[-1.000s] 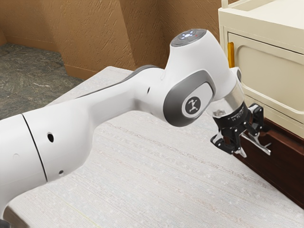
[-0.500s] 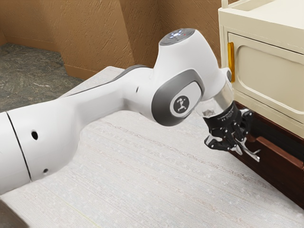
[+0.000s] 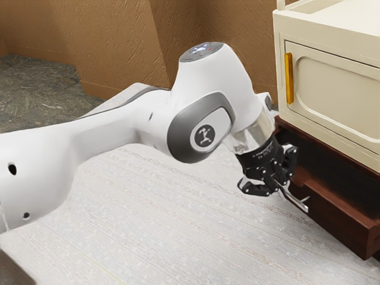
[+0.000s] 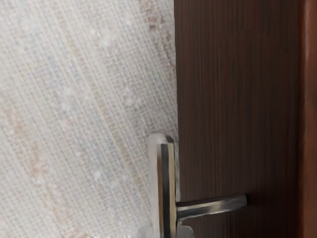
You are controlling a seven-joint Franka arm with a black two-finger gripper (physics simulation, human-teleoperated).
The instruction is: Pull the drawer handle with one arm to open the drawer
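My gripper (image 3: 280, 189) is closed on the metal drawer handle (image 3: 298, 205), with its fingers brought together around the bar. On the wrist camera I can make out a pale fingertip (image 4: 184, 232) against one side of that bar and another against its opposite side. The hand tilts down toward the drawer front, and the bar's free end sticks out past the grip. A slim post runs from the bar to the dark wooden face, holding the bar a little off it.

The drawer (image 3: 338, 219) is open: it stands out from its dark casing (image 3: 286, 126), and I can see down into the shadowed space behind its front. A redder brown rim (image 4: 309, 99) runs along the top of the front. How far back the drawer's far end sits, I can't tell.

Directly above the casing is a cream cabinet (image 3: 326, 35), its panelled door (image 3: 338, 95) shut, with an upright amber handle (image 3: 289, 78) near the door's edge toward the exterior view's left. My white arm (image 3: 107, 138) reaches in from the exterior view's left, over a pale, woven-looking tabletop (image 3: 148, 225) that lies below the gripper and beside the drawer. Farther off are a textured brown wall (image 3: 113, 47) and a mottled grey floor (image 3: 35, 89).
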